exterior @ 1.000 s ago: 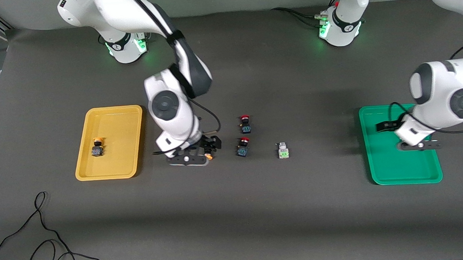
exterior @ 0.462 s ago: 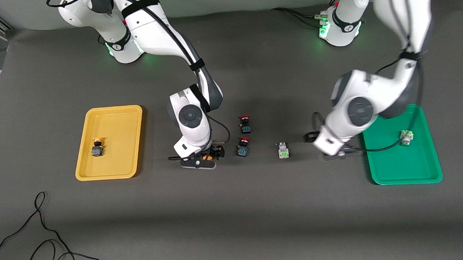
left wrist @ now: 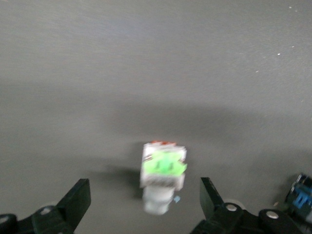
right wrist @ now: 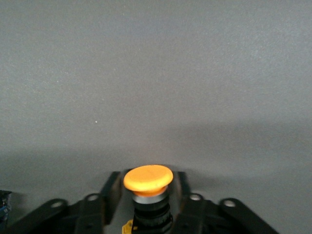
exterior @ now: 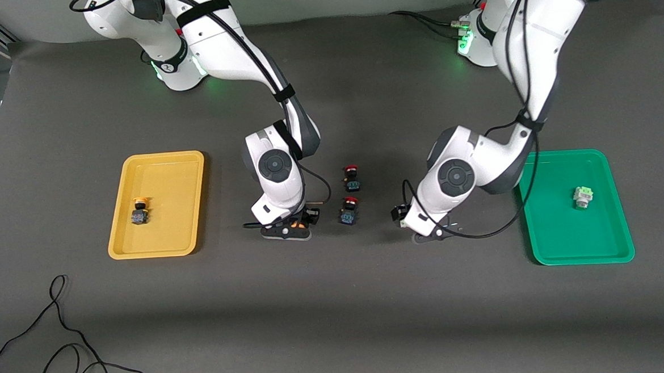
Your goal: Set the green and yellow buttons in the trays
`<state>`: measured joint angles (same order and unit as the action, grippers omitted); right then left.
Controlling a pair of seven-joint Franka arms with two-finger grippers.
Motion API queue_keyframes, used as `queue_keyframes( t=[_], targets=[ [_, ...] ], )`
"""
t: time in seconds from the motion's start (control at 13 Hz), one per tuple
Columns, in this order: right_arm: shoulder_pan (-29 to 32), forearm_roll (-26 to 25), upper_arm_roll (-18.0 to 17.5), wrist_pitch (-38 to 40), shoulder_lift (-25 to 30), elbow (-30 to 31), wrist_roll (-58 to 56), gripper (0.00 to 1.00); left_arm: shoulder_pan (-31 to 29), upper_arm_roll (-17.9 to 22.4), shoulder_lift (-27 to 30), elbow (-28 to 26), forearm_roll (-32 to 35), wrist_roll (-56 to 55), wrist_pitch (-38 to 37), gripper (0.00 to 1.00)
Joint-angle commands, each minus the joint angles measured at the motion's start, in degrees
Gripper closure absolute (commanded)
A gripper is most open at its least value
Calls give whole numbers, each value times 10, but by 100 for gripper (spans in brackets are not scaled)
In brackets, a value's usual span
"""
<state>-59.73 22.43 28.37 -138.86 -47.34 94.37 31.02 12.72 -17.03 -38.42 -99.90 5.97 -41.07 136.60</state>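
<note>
Shallow yellow plastic tray (exterior: 163, 161) seen toward right arm's end of table, dark yellow-capped button (exterior: 139, 211) lying inside. Right gripper (exterior: 286, 230) low at table beside tray, fingers (right wrist: 109, 187) closing on second dark button with round orange-yellow cap (right wrist: 147, 178). Two dark red-capped switches (exterior: 351, 178) at centre. Left gripper (exterior: 432, 233) spread open around pale grey-white button with green part (left wrist: 163, 170), lying on table. Shallow green plastic tray (exterior: 603, 158) holds another pale green button (exterior: 582, 197).
</note>
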Motion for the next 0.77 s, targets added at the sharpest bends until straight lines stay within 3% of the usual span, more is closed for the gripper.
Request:
queue_keyframes(
  t=[0.0,0.15,0.23,0.31,0.38,0.46,0.54,0.69],
  targets=[
    [-4,14,5,-9,2,0,4,73,20,9,-18,17,6,-24,13,0],
    [0,14,5,3,32,1,-2,73,25,9,-19,16,6,-24,13,1],
    [0,14,12,48,57,-3,-3,73,28,12,-19,16,9,-24,14,5],
    [1,13,21,92,87,-9,-4,73,27,15,-20,16,18,-25,13,32],
    [1,13,33,124,116,-10,-8,73,27,16,-20,16,20,-34,13,79],
    [2,12,44,153,143,-10,-15,73,27,17,-21,16,22,-34,12,95],
    [4,12,59,181,165,-8,-33,73,27,17,-22,16,39,-31,9,100],
    [4,12,112,257,198,1,-125,73,27,17,-23,16,53,-39,9,100]
  ],
)
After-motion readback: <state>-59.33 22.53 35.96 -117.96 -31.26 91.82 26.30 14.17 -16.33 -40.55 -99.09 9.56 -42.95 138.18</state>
